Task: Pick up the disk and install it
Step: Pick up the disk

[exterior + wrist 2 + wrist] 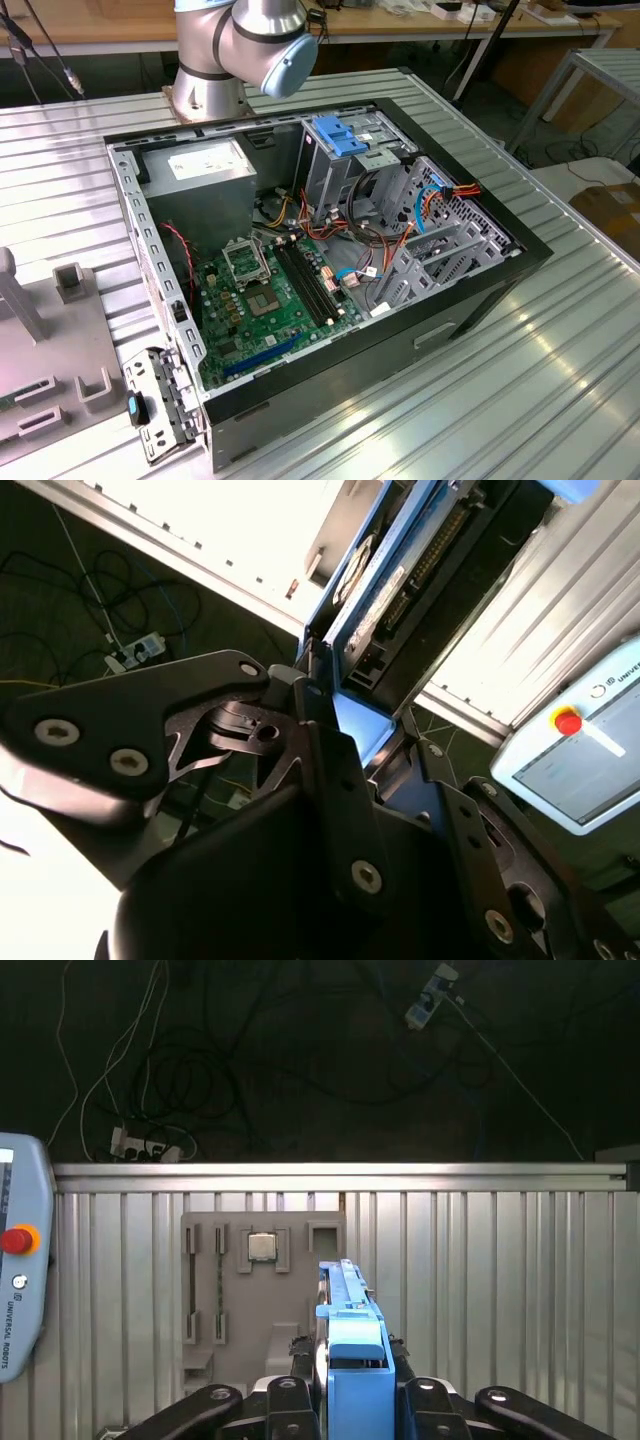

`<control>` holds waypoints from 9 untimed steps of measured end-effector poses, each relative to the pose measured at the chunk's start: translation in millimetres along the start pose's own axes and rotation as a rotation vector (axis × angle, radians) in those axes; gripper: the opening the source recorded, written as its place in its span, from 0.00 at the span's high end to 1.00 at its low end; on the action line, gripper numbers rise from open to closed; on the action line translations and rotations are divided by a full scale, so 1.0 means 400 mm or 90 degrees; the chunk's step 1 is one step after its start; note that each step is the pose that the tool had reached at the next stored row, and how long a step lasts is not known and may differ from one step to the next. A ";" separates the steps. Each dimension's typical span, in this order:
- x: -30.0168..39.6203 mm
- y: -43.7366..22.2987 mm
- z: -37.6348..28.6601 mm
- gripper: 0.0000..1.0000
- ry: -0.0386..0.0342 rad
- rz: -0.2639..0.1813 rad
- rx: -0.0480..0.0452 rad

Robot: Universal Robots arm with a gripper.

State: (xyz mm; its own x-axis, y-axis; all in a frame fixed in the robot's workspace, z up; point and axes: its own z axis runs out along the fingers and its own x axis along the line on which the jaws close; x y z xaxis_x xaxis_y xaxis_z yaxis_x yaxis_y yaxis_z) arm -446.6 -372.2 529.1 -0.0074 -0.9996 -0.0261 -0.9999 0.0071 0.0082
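The disk (352,1345) shows edge-on in the first wrist view, a thin slab with blue plastic rails, standing upright between my fingers. My gripper (354,1392) is shut on it, one black finger on each flat side. It hangs above the ribbed metal table, next to a grey fixture plate (262,1295). In the second wrist view the disk (398,585) runs away from the gripper (362,728), its connector edge and blue rail showing. The open computer case (330,250) lies on the table in the exterior view, with a metal drive cage (345,165) at its far side.
A blue bracket (345,135) tops the drive cage, and a grey power supply (205,160) sits in the case's far corner. A teach pendant (20,1260) with a red button lies on the table. The fixture plate holds a small processor chip (263,1247). Cables lie on the dark floor past the table edge.
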 end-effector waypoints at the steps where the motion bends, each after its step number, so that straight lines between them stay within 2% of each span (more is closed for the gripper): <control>1: 0.000 -0.008 0.000 0.63 0.0000 0.000 0.0000; 2: 0.000 -0.018 0.001 0.63 0.0000 0.000 0.0002; 9: 0.000 -0.049 0.001 0.63 0.0000 0.000 0.0004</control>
State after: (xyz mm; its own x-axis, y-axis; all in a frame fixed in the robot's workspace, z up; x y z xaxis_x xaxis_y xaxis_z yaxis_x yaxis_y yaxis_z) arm -427.1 -372.2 528.5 -0.0076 -0.9996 -0.0261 -0.9999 0.0074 0.0075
